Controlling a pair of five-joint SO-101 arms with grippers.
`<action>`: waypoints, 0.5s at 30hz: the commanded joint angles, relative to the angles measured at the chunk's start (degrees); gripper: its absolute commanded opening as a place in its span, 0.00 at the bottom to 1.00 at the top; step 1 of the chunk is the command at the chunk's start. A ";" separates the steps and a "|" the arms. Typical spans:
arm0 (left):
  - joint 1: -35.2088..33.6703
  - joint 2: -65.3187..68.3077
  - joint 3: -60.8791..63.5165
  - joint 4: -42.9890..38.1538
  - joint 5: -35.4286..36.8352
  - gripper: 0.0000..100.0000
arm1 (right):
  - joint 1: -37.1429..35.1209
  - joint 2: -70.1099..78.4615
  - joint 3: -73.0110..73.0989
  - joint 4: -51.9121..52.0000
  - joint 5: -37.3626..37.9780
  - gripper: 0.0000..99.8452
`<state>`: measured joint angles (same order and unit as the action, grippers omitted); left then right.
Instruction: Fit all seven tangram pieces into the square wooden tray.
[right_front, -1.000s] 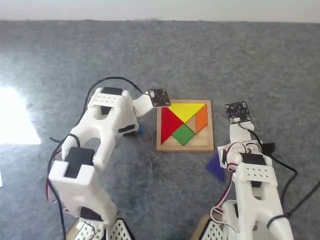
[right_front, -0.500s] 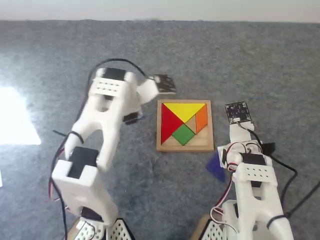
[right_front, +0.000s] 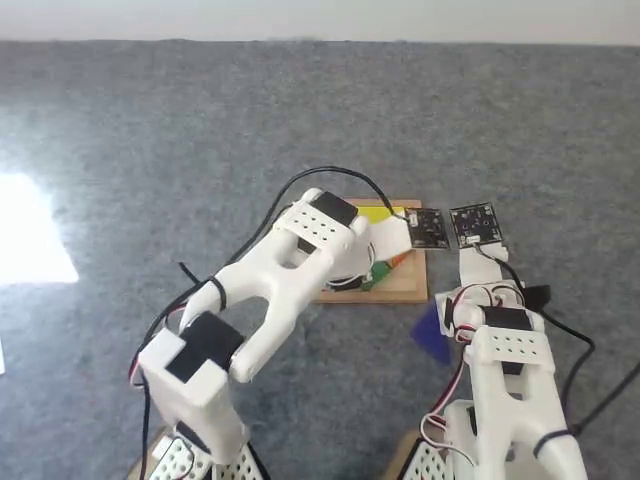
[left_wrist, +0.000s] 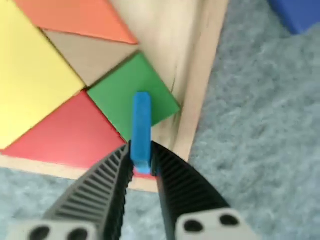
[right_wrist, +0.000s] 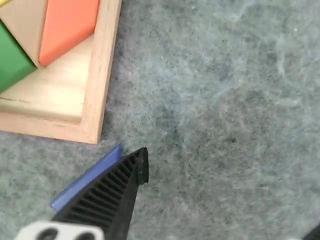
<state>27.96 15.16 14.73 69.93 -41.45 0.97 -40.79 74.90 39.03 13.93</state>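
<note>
My left gripper (left_wrist: 141, 150) is shut on a light blue piece (left_wrist: 141, 117), held on edge just above the green square (left_wrist: 125, 90) in the wooden tray (left_wrist: 200, 100). Yellow (left_wrist: 30, 75), red (left_wrist: 65, 135), orange (left_wrist: 80, 17) and tan (left_wrist: 92, 55) pieces lie in the tray. In the high view the left arm (right_front: 310, 245) covers most of the tray (right_front: 405, 288). A dark blue piece (right_front: 432, 332) lies on the carpet beside the tray's near right corner. My right gripper (right_wrist: 227, 192) hangs open over the carpet, one finger (right_wrist: 120, 190) next to that dark blue piece (right_wrist: 85, 185).
Grey carpet lies all around the tray. The right arm (right_front: 505, 350) stands close to the tray's right side, its wrist board (right_front: 478, 225) level with the tray. A bare wooden strip (right_wrist: 45, 95) of the tray floor shows along the near edge.
The left arm has swung from the tray's left side over onto the tray, carrying the light blue piece. The right arm has kept still.
</note>
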 joint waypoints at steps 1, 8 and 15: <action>0.97 1.67 -2.33 -1.14 0.53 0.01 | -0.48 -1.36 -0.26 -1.01 2.11 0.52; 0.97 2.46 -2.24 2.55 -0.97 0.01 | -0.48 -1.19 -0.26 -1.01 2.29 0.52; 0.18 2.46 -1.10 3.96 -2.90 0.01 | -0.48 -1.19 -0.26 -1.19 2.29 0.52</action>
<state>28.57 17.54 13.49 72.84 -43.30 0.97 -40.79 74.90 39.03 15.52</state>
